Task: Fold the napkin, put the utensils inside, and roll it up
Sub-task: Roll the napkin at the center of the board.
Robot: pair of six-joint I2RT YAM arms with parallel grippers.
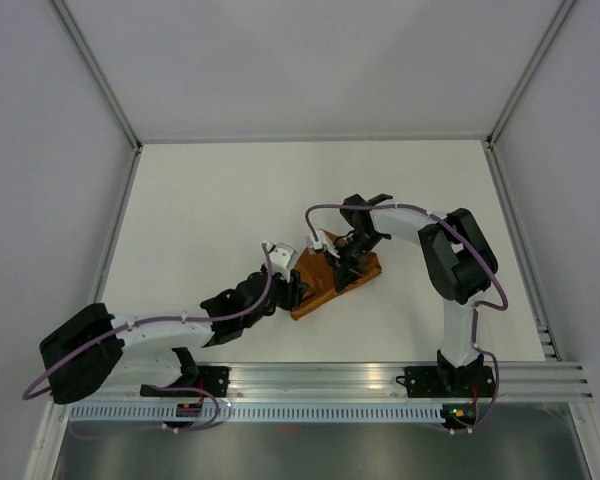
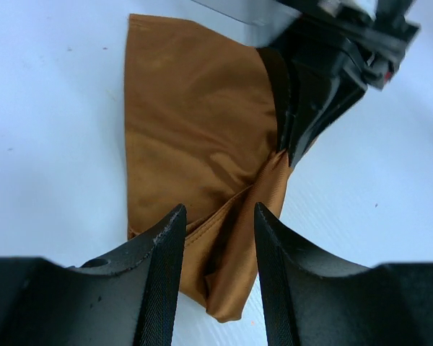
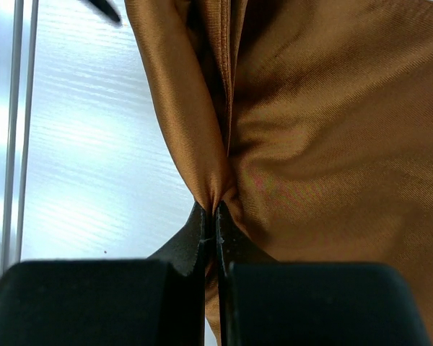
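Observation:
The rust-brown napkin (image 1: 325,283) lies folded and bunched on the white table, mid-field between the two arms. My right gripper (image 3: 215,216) is shut on a pinched ridge of the napkin (image 3: 325,130). In the left wrist view the right gripper (image 2: 289,148) comes in from the upper right, its tips on the cloth. My left gripper (image 2: 218,216) is open, its jaws hovering above the near end of the napkin (image 2: 195,122) without pressing it. From above, the left gripper (image 1: 292,285) sits at the napkin's left end and the right gripper (image 1: 342,268) over its middle. No utensils are in view.
White table (image 1: 230,200) with grey enclosure walls on three sides. An aluminium rail (image 1: 330,380) with both arm bases runs along the near edge. Its slots (image 3: 3,108) show at the left of the right wrist view.

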